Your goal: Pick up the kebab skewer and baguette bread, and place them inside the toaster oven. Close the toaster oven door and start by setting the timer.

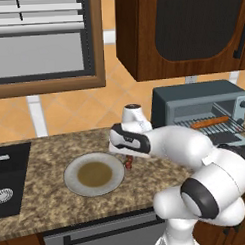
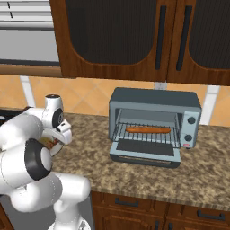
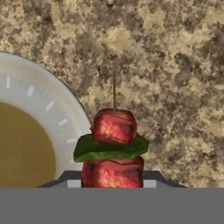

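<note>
I see the kebab skewer (image 3: 113,148), a thin stick threaded with dark red meat chunks and a green slice between them, sitting right in front of the hand camera with its bare tip pointing away over the speckled brown granite counter (image 3: 175,78). My two-finger gripper (image 1: 129,162) is pinched narrow on it; in the left base view the red chunks show just under the hand, at the right edge of the round grey plate with a brownish centre (image 1: 72,182), and the skewer appears to be lifted just clear of the counter, though I cannot be certain.

The long smooth orange-brown baguette bread (image 2: 148,130) lies on the wire rack inside the grey-blue metal toaster oven (image 2: 155,99), which stands on the counter well to the right of the plate. The toaster oven door (image 2: 144,152), dark glass in a grey-blue frame, hangs folded down flat in front. Dark wooden cabinets (image 2: 117,40) hang above the oven.
</note>
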